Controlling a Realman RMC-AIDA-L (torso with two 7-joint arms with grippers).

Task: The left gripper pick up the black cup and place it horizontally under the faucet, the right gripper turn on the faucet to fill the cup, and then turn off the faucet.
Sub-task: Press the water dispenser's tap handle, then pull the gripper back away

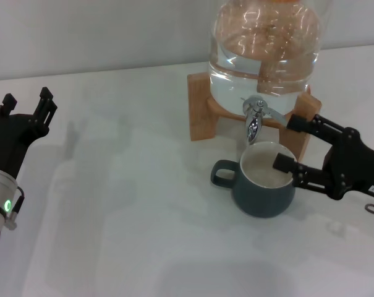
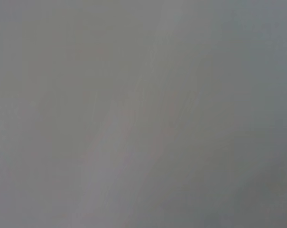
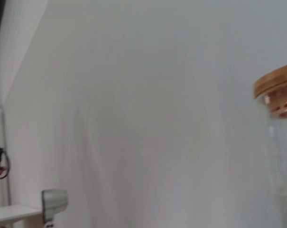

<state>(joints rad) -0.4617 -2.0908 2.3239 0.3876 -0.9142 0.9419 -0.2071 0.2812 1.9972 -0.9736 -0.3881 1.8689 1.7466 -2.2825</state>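
There is one squat dark grey-green mug with a cream-white inside, the black cup (image 1: 264, 180). It stands upright on the white table (image 1: 125, 204), its mouth facing up, directly below the nozzle of the one small shiny chrome faucet (image 1: 255, 117). Its single loop handle points to the left side of the head view, toward the robot's left arm. The nozzle points down, and the flat lever of the faucet sticks out toward the right gripper.

The faucet belongs to one big clear glass jar (image 1: 266, 46) holding water, which rests on a light wooden stand (image 1: 202, 114) just behind the cup. In the right wrist view the jar shows a wooden lid (image 3: 275, 83) at the edge of the picture.

The right gripper (image 1: 292, 143), an all-black claw with slim forked fingers, is just beside the cup on its right. Its jaws are spread wide; the upper finger is near the faucet lever and the lower fingertip is at the cup rim, where I cannot tell if it touches.

The left gripper (image 1: 27, 103), a black claw on a white-grey arm with a green light, is well apart at the left edge, its fingers parted and holding nothing

The left wrist view shows only a plain grey surface
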